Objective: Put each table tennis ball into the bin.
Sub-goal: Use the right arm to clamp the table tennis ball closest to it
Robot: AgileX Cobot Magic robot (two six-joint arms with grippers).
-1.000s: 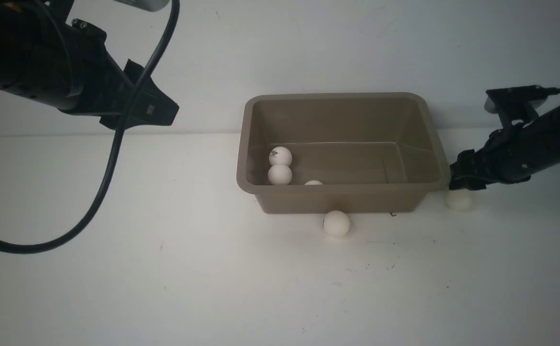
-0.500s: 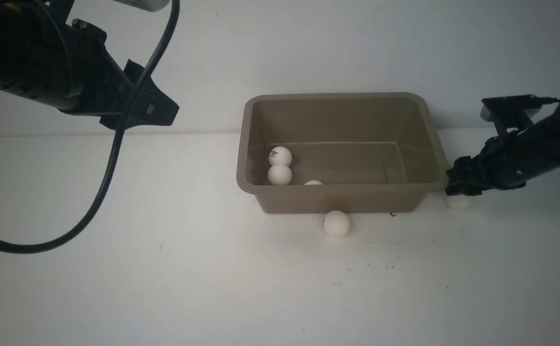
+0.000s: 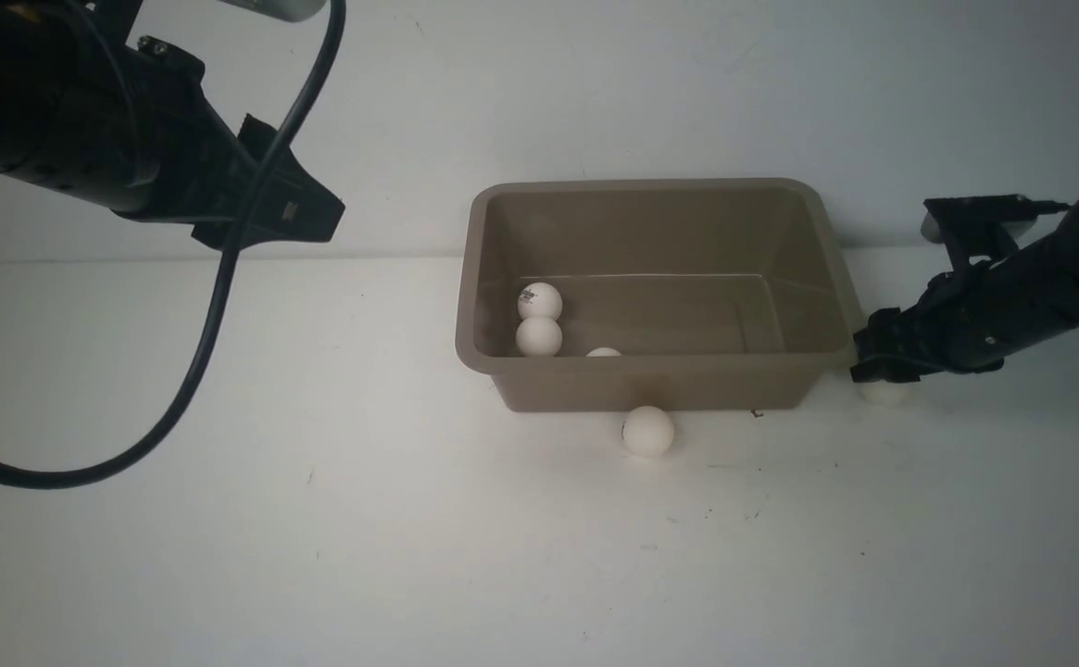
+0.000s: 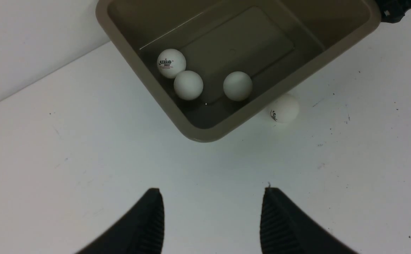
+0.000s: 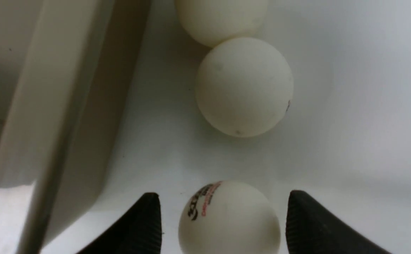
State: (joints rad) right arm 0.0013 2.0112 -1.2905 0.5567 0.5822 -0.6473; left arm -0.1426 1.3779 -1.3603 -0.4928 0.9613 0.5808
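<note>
On the white table [image 3: 317, 556], the right gripper [image 5: 223, 193] stands spread around a table tennis ball [image 5: 230, 222], the bin [image 5: 50, 123] just beside it; the left gripper [image 4: 211, 190] hangs spread, empty.

The front view looks forward and down from the robot's own side, far enough back to take in much of the desk [image 3: 224, 556], the bin [image 3: 659, 384] and the wall [image 3: 595, 93] behind. The left wrist camera hangs high, looking down on the bin's near-left corner (the ball [image 3: 647, 431] just outside the front wall shows in both views). The right wrist camera sits low and very close beside the bin's right end, with balls [image 5: 244, 86] filling its picture.
</note>
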